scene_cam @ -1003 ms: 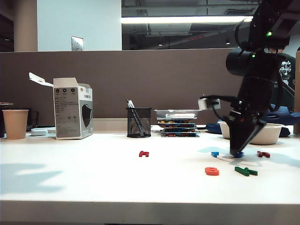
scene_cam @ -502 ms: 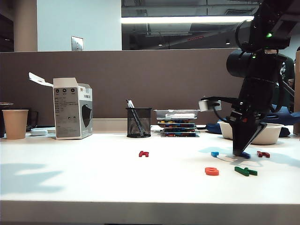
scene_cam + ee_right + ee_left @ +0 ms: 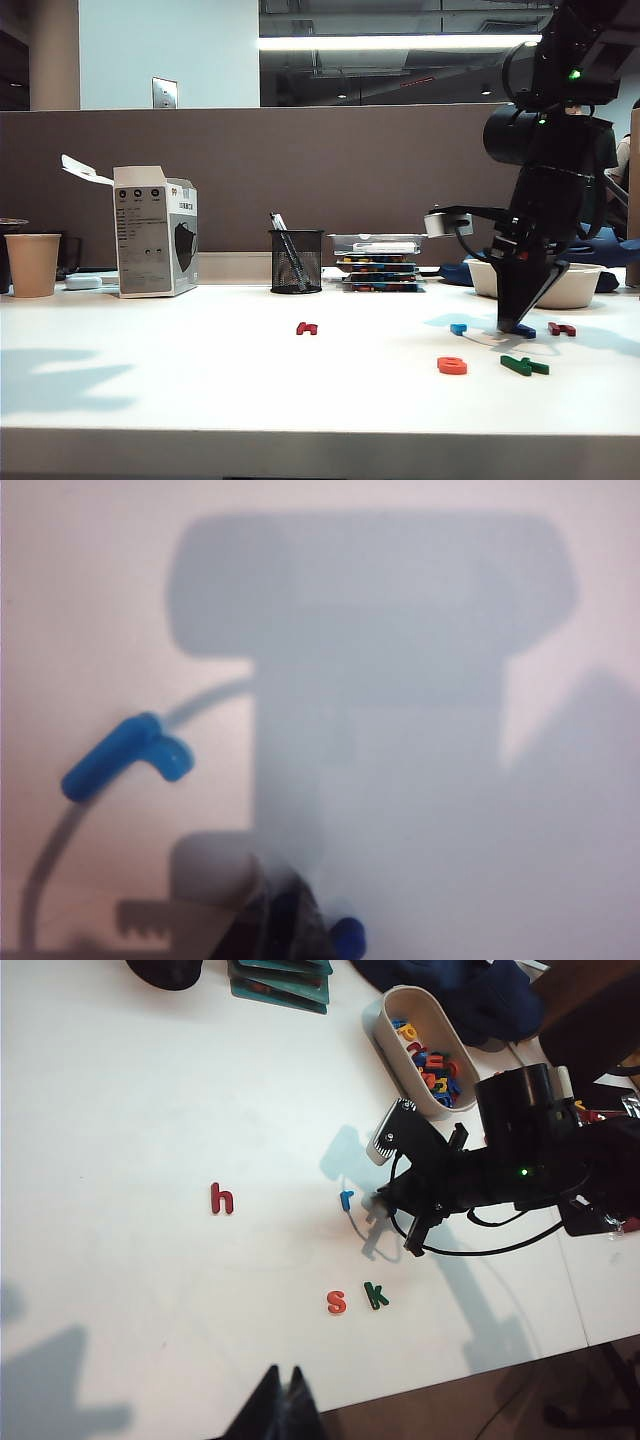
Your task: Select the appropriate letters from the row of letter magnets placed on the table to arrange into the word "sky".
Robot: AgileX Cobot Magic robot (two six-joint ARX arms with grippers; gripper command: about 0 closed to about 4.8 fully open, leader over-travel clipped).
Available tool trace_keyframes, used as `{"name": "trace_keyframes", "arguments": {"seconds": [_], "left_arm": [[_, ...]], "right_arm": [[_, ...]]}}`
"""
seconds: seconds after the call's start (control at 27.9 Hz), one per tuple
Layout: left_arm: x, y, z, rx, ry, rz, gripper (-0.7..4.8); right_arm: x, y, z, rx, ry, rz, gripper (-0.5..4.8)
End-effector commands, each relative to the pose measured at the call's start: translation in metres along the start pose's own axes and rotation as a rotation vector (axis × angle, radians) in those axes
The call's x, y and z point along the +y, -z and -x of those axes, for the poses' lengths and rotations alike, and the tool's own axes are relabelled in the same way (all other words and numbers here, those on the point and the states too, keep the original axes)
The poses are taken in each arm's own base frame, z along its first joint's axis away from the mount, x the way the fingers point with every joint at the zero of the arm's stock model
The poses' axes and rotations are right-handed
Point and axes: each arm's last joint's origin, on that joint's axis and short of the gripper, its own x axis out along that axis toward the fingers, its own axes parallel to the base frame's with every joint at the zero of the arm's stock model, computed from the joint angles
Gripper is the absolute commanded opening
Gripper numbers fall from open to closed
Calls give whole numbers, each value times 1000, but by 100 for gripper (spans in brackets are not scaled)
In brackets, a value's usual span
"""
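The right gripper [image 3: 518, 325] stands tip-down on the white counter [image 3: 200, 380], its jaws pinched together on the dark blue letter [image 3: 524, 331], which still lies flat on the surface. Only a small blue corner of that letter [image 3: 348, 937] peeks out beside the fingertips in the right wrist view. The light-blue letter [image 3: 458, 327] lies just beside the right gripper on one side and a dark-red letter [image 3: 562, 328] just beside it on the other. Nearer the counter's front edge than this gripper, the orange-red s [image 3: 337, 1302] and the green k [image 3: 376, 1295] sit side by side, so the word lacks only its last letter. Another dark-red letter, an h [image 3: 222, 1199], lies well apart from the right gripper.

The left gripper [image 3: 284, 1405] hangs high over the front of the counter, well away from all letters, its fingertips drawn together and empty.

The hold looks thin. The letter is tiny and flat, caught near one end, so it may slip or twist free when lifted. A low carry could also nudge the k out of line.

Behind the right gripper, a white oval tub [image 3: 385, 1035] holds a heap of spare coloured letters. A black mesh cup [image 3: 296, 262] holds pens. A paper cup [image 3: 33, 264] sits at the far side; its contents cannot be seen.
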Motion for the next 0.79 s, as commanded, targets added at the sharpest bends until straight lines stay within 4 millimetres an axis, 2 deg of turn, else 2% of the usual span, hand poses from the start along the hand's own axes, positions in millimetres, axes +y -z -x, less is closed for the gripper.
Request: {"name": "trace_keyframes", "arguments": {"seconds": [0.04,0.43,0.79], "left_arm": [[0,-1,2,-11,5,-3,-5],[0,-1,2,-11,5,-3,-5],[0,-1,2,-11,5,-3,-5]], "right_arm": [[-1,0,2,12,3,-32,-5],[2,-4,19,-1,-46,-56,-5],[11,3,33,43,-122,-119,-5]]}}
